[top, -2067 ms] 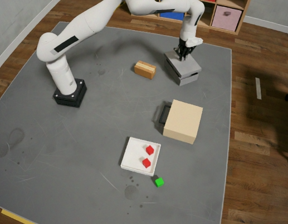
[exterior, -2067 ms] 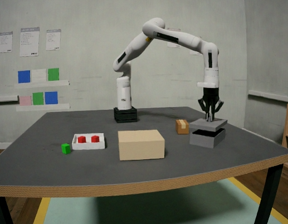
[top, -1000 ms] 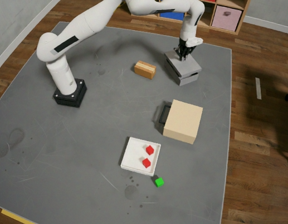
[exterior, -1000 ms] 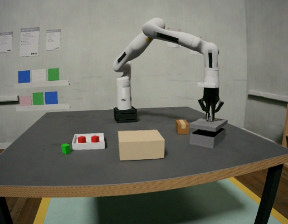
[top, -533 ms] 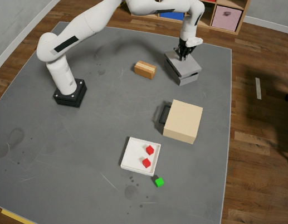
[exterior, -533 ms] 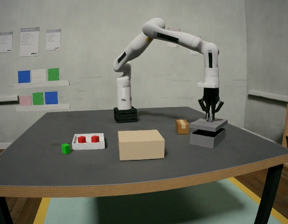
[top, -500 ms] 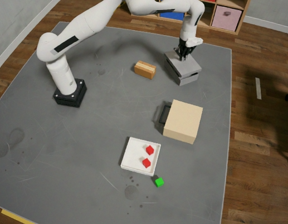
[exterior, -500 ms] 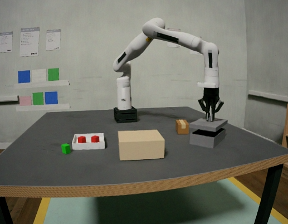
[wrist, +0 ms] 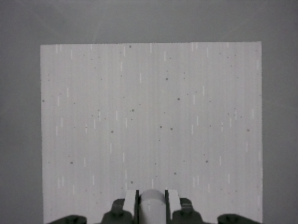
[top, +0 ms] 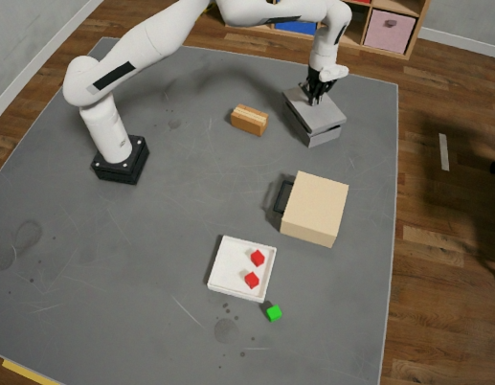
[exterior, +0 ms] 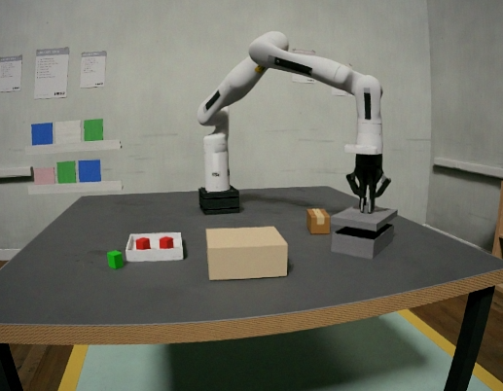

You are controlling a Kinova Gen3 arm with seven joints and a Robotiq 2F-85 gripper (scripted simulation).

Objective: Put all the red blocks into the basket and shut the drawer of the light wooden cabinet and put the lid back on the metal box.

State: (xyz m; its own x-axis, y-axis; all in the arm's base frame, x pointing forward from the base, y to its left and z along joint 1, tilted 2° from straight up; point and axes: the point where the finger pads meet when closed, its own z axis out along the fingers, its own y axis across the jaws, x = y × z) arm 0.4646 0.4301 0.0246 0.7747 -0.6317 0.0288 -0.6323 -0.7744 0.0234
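My gripper (top: pixel 315 101) (exterior: pixel 366 209) (wrist: pixel 152 206) is shut on the round knob of the grey lid (top: pixel 322 118) (exterior: pixel 379 221) (wrist: pixel 150 100). The lid hangs roughly level just above the metal box (top: pixel 326 138) (exterior: pixel 352 243), with a dark gap between them; the box's inside is hidden. The white basket (top: pixel 230 270) (exterior: pixel 153 255) holds one red block (top: pixel 258 258) (exterior: pixel 165 242) and another red block (top: pixel 252 280) (exterior: pixel 143 243), both inside its walls. The light wooden cabinet (top: pixel 316 206) (exterior: pixel 245 261) shows a dark handle (top: pixel 276 203) on one side; no pulled-out drawer shows.
A green block (top: pixel 274 313) (exterior: pixel 115 259) lies outside the basket, near its corner. A small brown carton (top: pixel 249 121) (exterior: pixel 318 222) with pale tape stands beside the metal box, towards the arm's base. The cabinet stands between the metal box and the basket.
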